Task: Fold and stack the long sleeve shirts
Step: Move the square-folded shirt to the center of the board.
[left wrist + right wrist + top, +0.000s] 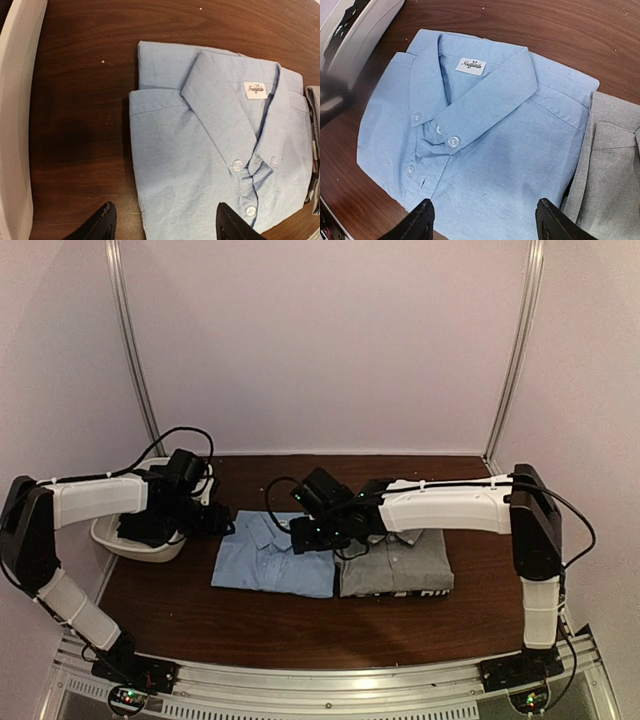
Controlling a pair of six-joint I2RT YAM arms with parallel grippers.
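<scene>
A folded light blue shirt [268, 558] lies on the dark wooden table, collar up, with a folded grey shirt [400, 565] touching its right side. My right gripper [305, 537] hovers over the blue shirt [475, 145], open and empty, with the grey shirt [610, 185] at the right of its view. My left gripper [215, 523] hangs open just left of the blue shirt [215, 150], one fingertip [102, 220] over bare table and the other fingertip [232, 225] over the cloth. Nothing is held.
A white bin [145, 540] stands at the table's left edge under the left arm; its wall [15, 125] runs down the left of the left wrist view. Metal frame posts [515, 350] and walls enclose the back.
</scene>
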